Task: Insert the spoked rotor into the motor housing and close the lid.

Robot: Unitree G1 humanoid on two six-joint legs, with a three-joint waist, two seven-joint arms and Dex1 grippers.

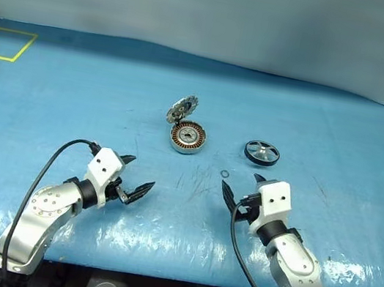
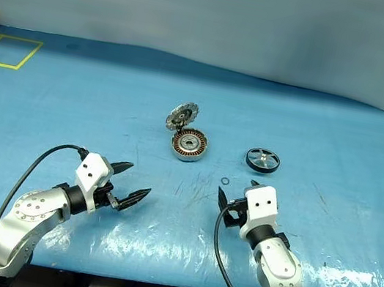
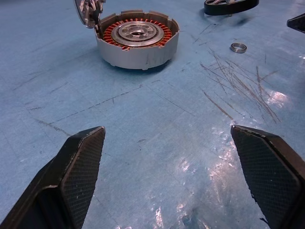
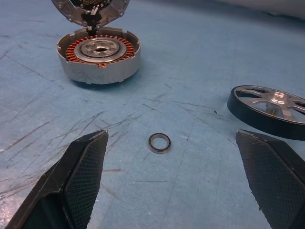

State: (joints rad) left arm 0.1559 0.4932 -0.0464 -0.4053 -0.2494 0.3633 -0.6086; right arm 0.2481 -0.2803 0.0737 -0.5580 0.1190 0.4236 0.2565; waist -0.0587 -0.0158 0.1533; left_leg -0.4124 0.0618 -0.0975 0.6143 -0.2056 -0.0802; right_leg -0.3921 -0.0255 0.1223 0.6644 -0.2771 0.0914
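Nothing has been picked up yet. The motor housing (image 1: 188, 138) sits out on the blue table (image 1: 344, 126), its copper windings facing up, and the lid (image 1: 182, 108) stands tilted open on the housing's far-left edge, seemingly hinged there, toothed face towards the robot. The spoked rotor (image 1: 262, 153) lies flat to the right of the housing, a little apart from it, and a tiny ring (image 1: 224, 174) lies on the near side of the housing, between it and the right gripper.

The left gripper (image 1: 134, 178) hovers near and to the left of the housing with its fingers spread wide and nothing between them. The right gripper (image 1: 242, 188) hangs near and to the right of it, likewise wide open and empty, with the tiny ring just ahead of it.

The step in hand looks to be fetching the rotor, and the right arm is the natural one for it. I would steer past the ring rather than over it, since the rotor is the part wanted. Taking the rotor by its dark rim, across the width, should keep it level; a flat wheel on a slick table may skate, so come down squarely. Then lower it straight onto the housing's silver centre, clear of the raised lid.
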